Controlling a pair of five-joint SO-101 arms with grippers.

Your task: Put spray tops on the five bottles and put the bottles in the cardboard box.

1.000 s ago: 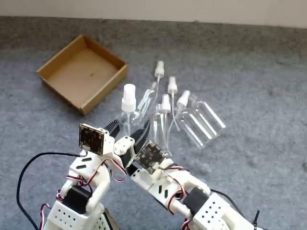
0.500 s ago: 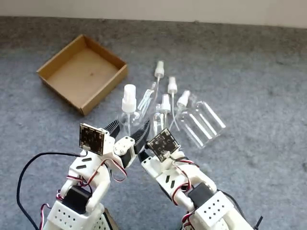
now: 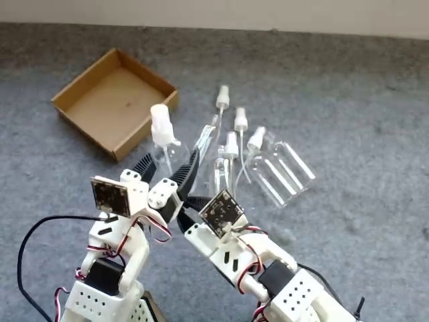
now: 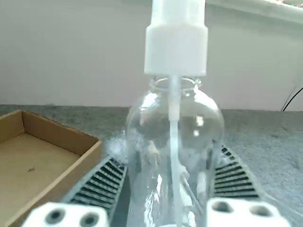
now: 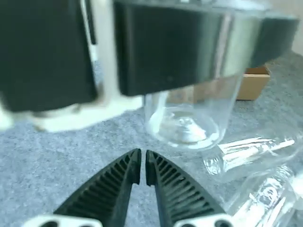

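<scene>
A grey, carpet-like cloth covers the bench [image 3: 362, 94], and a pale wall [image 3: 268, 12] runs along its far edge; the left wrist view shows the same plain wall, with a thin dark cable [image 4: 293, 99] hanging at one side. The left pincer [image 3: 166, 166] is clamped around the lower body of a clear bottle [image 3: 164, 149] and holds it upright. A white spray top [image 3: 159, 122] sits on the bottle's neck, with its thin tube running down inside. The right pincer [image 5: 143, 166] sits just beside and below that bottle. Its black ribbed fingers are drawn almost together, with only a slit between them and nothing in it. The cardboard box [image 3: 149, 124] lies on the cloth near the held bottle, towards the far left corner. On the other side of the bottle, the remaining clear bottles [image 3: 285, 171] lie on their sides in a loose cluster, two of them side by side. Several loose spray tops [image 3: 240, 119] with thin tubes lie among them.
</scene>
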